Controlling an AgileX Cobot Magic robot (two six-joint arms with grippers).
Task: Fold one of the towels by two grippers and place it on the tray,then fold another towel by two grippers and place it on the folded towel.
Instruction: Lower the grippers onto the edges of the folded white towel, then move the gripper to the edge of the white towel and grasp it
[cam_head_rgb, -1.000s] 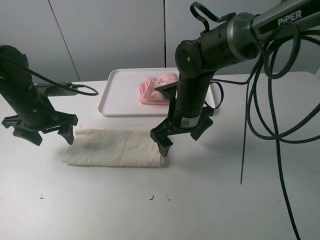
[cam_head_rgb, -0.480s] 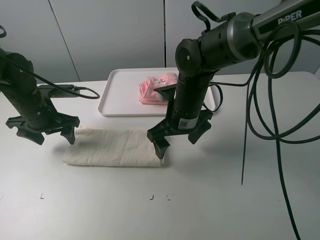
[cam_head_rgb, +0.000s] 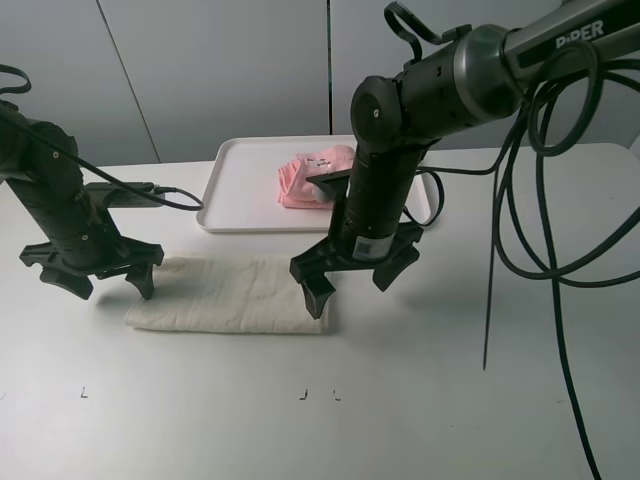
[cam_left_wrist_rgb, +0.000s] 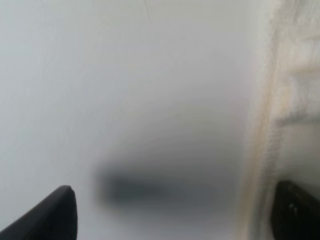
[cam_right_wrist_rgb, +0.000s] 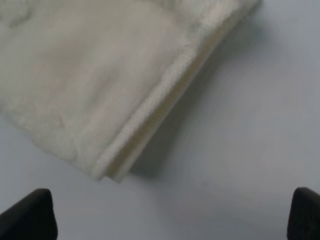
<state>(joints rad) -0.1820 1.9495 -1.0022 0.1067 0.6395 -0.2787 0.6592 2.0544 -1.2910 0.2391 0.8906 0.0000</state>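
A cream towel (cam_head_rgb: 228, 293), folded into a long strip, lies on the table in front of the white tray (cam_head_rgb: 232, 187). A folded pink towel (cam_head_rgb: 308, 176) lies on the tray. My left gripper (cam_head_rgb: 103, 284) is open and low over the towel's left end; the left wrist view shows the towel edge (cam_left_wrist_rgb: 285, 100) between the fingertips (cam_left_wrist_rgb: 55, 212). My right gripper (cam_head_rgb: 350, 285) is open and low over the towel's right end; the right wrist view shows the layered corner (cam_right_wrist_rgb: 125, 150) of the towel between the fingertips (cam_right_wrist_rgb: 30, 212).
Black cables (cam_head_rgb: 520, 200) hang from the right arm over the table's right side. A cable (cam_head_rgb: 150, 188) trails behind the left arm. Small marks (cam_head_rgb: 303, 395) sit on the table near the front.
The left gripper has come down closer to the towel's left end. The left gripper has shifted slightly forward and right; the right gripper has shifted slightly left. The towel has not moved.
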